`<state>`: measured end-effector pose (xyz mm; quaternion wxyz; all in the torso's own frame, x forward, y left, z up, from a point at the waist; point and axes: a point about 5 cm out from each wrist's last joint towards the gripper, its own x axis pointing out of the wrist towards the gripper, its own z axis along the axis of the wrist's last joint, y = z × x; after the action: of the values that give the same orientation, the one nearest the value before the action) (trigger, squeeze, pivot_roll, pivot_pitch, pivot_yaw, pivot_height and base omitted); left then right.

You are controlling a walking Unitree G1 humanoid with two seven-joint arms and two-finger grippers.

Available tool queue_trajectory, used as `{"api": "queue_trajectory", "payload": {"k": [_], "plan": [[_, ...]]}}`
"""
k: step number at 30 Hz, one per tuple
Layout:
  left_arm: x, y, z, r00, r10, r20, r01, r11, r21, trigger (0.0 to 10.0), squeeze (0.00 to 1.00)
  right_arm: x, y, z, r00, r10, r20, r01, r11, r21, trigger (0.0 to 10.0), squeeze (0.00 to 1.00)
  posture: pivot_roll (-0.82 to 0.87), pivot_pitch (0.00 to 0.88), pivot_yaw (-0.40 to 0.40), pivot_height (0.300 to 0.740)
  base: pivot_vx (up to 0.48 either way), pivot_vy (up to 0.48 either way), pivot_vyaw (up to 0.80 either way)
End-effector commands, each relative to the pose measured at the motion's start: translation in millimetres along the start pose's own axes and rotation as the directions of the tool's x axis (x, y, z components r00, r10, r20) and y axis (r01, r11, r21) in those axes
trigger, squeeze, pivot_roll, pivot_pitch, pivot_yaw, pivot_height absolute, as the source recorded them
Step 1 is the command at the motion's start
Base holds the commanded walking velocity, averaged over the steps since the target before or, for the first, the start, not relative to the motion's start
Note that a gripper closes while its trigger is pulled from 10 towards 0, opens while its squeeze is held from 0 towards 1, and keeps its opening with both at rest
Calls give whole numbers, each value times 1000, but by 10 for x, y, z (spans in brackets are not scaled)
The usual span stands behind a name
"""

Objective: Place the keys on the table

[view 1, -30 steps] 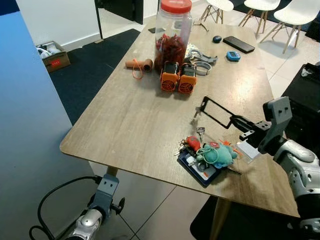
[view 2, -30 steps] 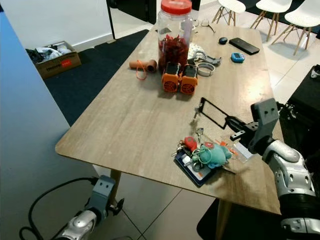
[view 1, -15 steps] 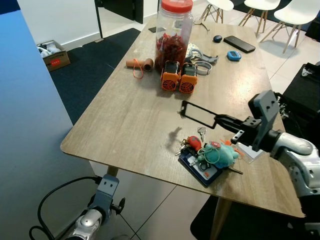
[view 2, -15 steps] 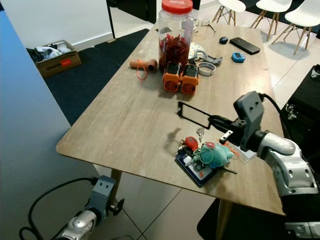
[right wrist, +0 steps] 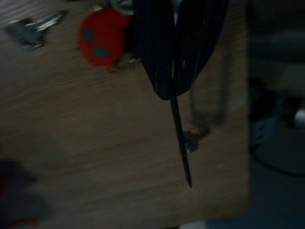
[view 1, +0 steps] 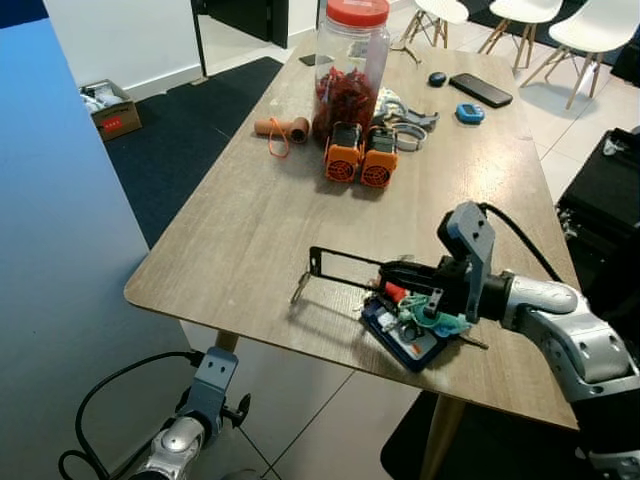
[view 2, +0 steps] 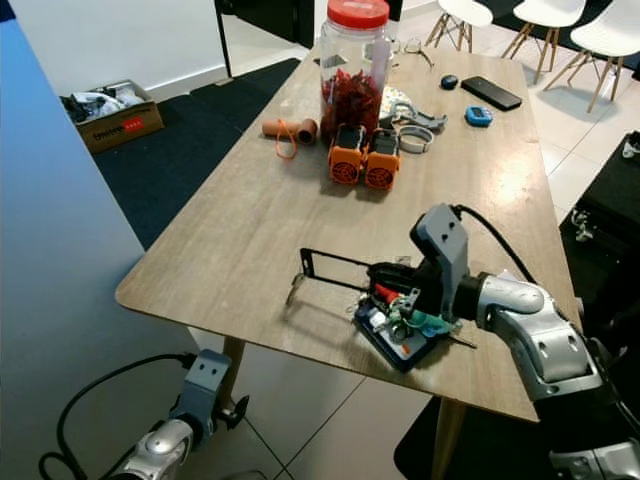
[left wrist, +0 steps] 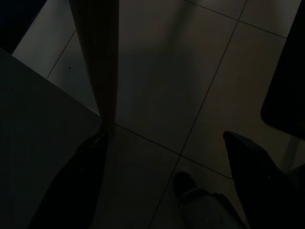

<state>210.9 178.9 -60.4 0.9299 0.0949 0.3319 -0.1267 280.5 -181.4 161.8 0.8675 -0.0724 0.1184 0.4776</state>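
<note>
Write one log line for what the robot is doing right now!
right gripper: shut on black frame | key: dangles from frame's far end, by table front edge | left gripper: open, idle below table

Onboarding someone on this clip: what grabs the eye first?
The right gripper, stretched over the wooden table towards its near edge, is shut on a thin black rectangular frame with a key dangling from its far end. Beside it lies a colourful bunch of keys with a teal plush and red fob. At the table's far end stands a tall red-lidded jar.
</note>
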Motion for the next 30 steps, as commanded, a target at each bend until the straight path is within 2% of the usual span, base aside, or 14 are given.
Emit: {"api": "queue_trajectory", "payload": {"k": [1, 2, 3, 4, 13, 14, 18, 19, 20, 22, 23, 27, 28, 30], "plan": [[-1, -17, -16, 1000, -1, -7, 1, 1000, -14, 10000, 0, -7, 42, -12, 999, 29, -13, -29, 999, 18, 10000, 580, 60, 31, -26, 740, 0, 0, 0], [0, -18, -14, 1000, -2, -7, 2, 1000, -14, 10000, 0, -11, 41, -8, 999, 30, -10, -30, 999, 24, 10000, 808, 59, 30, -25, 740, 0, 0, 0], [1, -18, -13, 1000, -2, -7, 2, 1000, -14, 10000, 0, -13, 40, -6, 1000, 30, -9, -30, 999, 28, 10000, 808, 59, 30, -25, 740, 0, 0, 0], [2, -19, -10, 1000, -3, -6, 2, 1000, -13, 10000, 0, -19, 38, 1, 1000, 29, -5, -29, 999, 32, 10000, 1000, 59, 29, -24, 740, 0, 0, 0], [7, -20, 4, 1000, -4, -1, 4, 1000, -10, 10000, 0, -61, -8, 38, 1000, -30, -1, 30, 1000, 1, 10000, 1000, 60, 25, -24, 740, 0, 0, 0], [8, -16, 10, 1000, -4, 2, 4, 1000, -9, 10000, 0, -112, -161, 88, 986, -163, 34, 164, 986, -33, 10000, 0, 60, 23, -24, 740, 0, 0, 0], [7, -9, 16, 1000, -4, 6, 4, 1000, -7, 10000, 0, -305, -531, 187, 867, -480, 136, 486, 874, -14, 10000, 0, 60, 23, -24, 740, 0, 0, 0], [7, -10, 18, 1000, -5, 8, 5, 1000, -6, 10000, 0, -581, -802, 219, 674, -705, 218, 693, 707, 144, 10000, 0, 58, 21, -24, 740, 0, 0, 0], [7, -10, 18, 1000, -5, 8, 5, 1000, -6, 10000, 0, -581, -802, 219, 674, -705, 218, 693, 707, 144, 10000, 0, 58, 21, -24, 740, 0, 0, 0], [7, -17, 16, 1000, -6, 9, 6, 1000, -5, 10000, 0, -872, -969, 160, 468, -852, 232, 799, 521, 300, 10000, 0, 57, 19, -24, 740, 0, 0, 0], [6, -18, 16, 1000, -6, 9, 6, 1000, -4, 10000, 0, -939, -995, 136, 421, -878, 227, 815, 476, 330, 10000, 0, 57, 19, -24, 740, 0, 0, 0], [4, -29, 9, 1000, -8, 9, 8, 1000, -3, 10000, 0, -1622, -1050, -415, 5, -999, 43, 855, 26, 517, 10000, 0, 56, 12, -27, 740, 0, 0, 0], [4, -29, 9, 1000, -8, 9, 8, 1000, -3, 10000, 0, -1622, -1050, -415, 5, -999, 43, 855, 26, 517, 10000, 0, 56, 12, -27, 740, 0, 0, 0], [0, -26, 1, 1000, -6, 8, 6, 1000, -3, 10000, 0, -1861, -946, -709, -156, -987, -38, 810, -149, 567, 10000, 0, 56, 11, -28, 740, 0, 0, 0]]}}
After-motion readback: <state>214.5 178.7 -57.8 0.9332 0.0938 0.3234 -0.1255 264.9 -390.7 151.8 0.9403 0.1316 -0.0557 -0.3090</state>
